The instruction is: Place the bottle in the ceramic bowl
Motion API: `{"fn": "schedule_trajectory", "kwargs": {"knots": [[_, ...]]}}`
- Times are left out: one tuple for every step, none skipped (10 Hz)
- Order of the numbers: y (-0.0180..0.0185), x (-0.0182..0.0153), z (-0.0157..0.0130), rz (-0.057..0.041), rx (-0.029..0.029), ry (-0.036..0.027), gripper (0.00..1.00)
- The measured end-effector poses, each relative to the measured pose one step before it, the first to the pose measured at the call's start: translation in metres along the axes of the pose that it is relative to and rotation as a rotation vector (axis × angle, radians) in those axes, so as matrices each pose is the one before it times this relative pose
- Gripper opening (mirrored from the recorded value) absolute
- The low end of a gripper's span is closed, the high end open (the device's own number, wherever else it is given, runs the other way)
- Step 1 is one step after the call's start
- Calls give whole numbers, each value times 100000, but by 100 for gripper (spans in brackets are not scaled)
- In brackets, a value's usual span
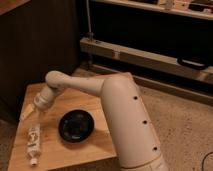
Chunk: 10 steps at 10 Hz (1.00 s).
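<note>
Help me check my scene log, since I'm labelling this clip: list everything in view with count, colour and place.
bottle: one, white with dark label, lying on the table's front left.
ceramic bowl: one, glossy black, mid-table, right of the bottle, apart from it.
table: one, light wood, lower left.
shelving: one unit, dark with a pale beam, behind.
floor: speckled grey-brown, right.
arm: one, white, reaching from lower right across the table.
hand: one, pale, open, near the table's left edge, just beyond the bottle's far end.
</note>
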Motion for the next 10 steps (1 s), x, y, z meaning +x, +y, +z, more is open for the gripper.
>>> {"fn": "schedule_trajectory", "kwargs": {"knots": [[-72, 391, -204, 492, 1095, 7, 65], [-461, 621, -496, 1319, -629, -1108, 65], [-573, 437, -517, 1161, -790, -1095, 65], [-467, 355, -289, 774, -648, -749, 65], [-209, 293, 136, 328, -246, -22, 65], [-91, 218, 263, -51, 438, 368, 65], [21, 275, 393, 202, 580, 616, 65], [-69, 699, 1249, 479, 2900, 1987, 65], [-339, 325, 466, 587, 1534, 733, 65], [-270, 266, 315, 507, 1469, 545, 65]]}}
